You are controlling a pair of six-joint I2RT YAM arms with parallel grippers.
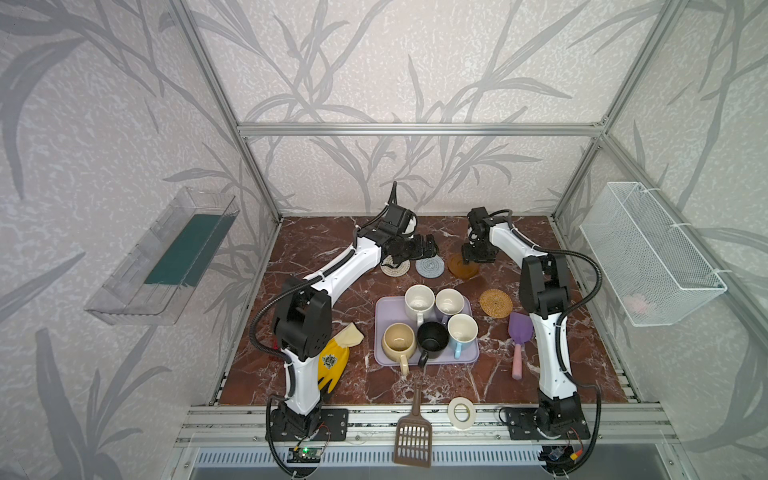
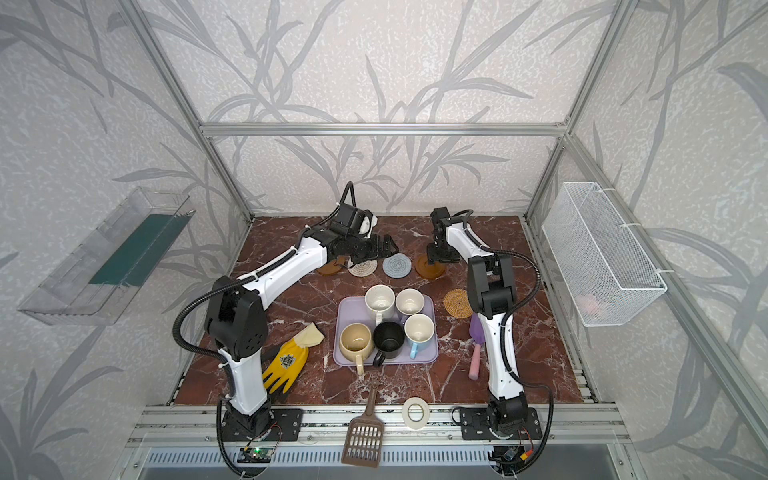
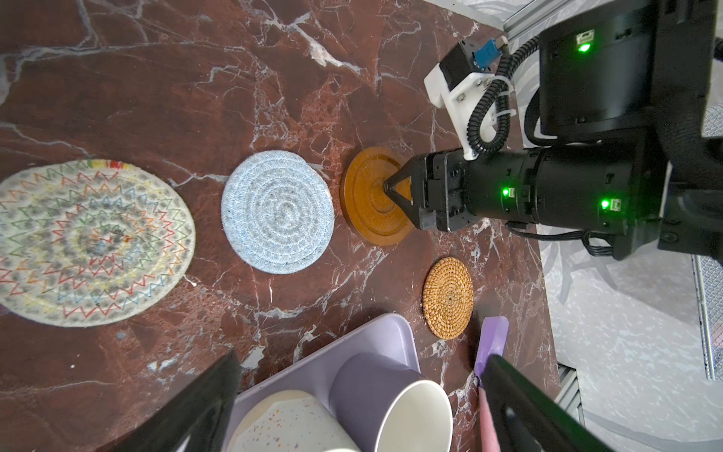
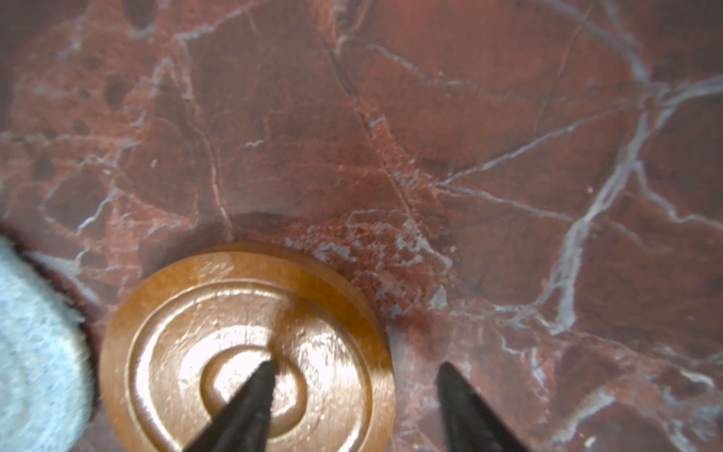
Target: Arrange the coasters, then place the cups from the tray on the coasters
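Four coasters lie in a row at the back: an amber coaster (image 2: 328, 269) half under my left arm, a cream woven one (image 1: 395, 267), a grey-blue one (image 1: 430, 266) and a second amber coaster (image 4: 242, 344). My right gripper (image 4: 356, 366) stands open over that last one, one fingertip above its centre and the other off its rim. The rattan coaster (image 1: 496, 303) lies nearer, beside the tray (image 1: 428, 360). The tray holds the speckled (image 1: 419, 300), lavender (image 1: 449, 302), beige (image 1: 399, 341), black (image 1: 432, 338) and light blue (image 1: 462, 330) cups. My left gripper (image 3: 360, 356) hovers wide open and empty near the cream coaster.
A yellow glove (image 1: 332, 361) lies left of the tray. A purple scoop (image 1: 519, 332) lies to its right. At the front edge are a brown slotted scoop (image 1: 413, 436) and a white tape roll (image 1: 461, 412). A wire basket (image 1: 652, 257) hangs on the right wall.
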